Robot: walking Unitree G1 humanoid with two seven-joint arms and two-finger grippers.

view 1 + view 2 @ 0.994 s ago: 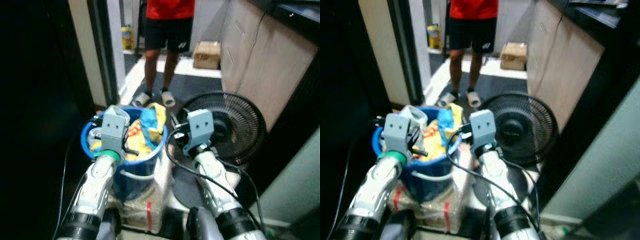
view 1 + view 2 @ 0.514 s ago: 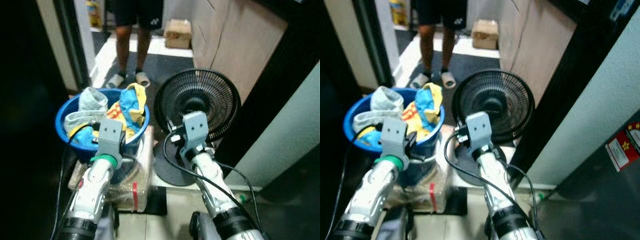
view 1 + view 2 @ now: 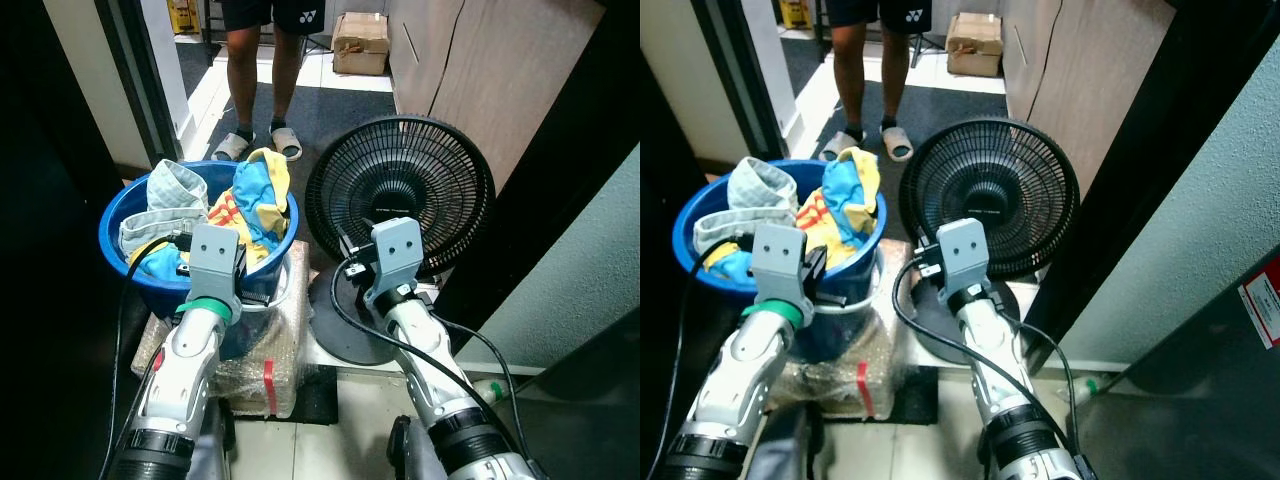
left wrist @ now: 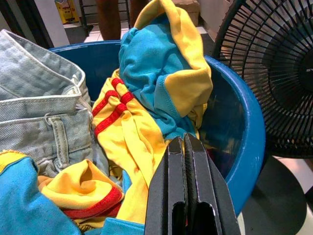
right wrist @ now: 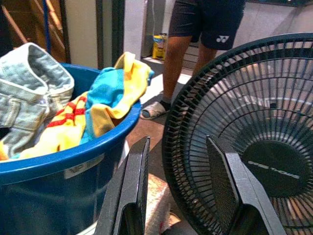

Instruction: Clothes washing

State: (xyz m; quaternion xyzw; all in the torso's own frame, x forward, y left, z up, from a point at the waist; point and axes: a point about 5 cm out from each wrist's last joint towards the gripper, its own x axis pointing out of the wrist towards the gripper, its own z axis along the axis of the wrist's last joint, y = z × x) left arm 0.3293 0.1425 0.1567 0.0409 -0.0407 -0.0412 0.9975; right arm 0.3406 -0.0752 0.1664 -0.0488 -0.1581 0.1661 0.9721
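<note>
Where clothes (image 4: 146,112) fill the basin (image 3: 125,215), both arms outstretched.

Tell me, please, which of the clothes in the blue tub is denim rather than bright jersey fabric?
The pale grey-blue jeans on the robot's left side of the blue tub; the other clothes are yellow and turquoise with red stripes.

The two head views look forward and steeply down over both arms, taking in a blue tub (image 3: 118,240) of clothes (image 3: 255,195), a black fan (image 3: 400,190) and a person's legs (image 3: 250,60) farther off. The left wrist view sits close above the tub, facing along its pincer (image 4: 186,147) into the clothes. The right wrist view looks low between tub and fan; both wrist views share these.
</note>
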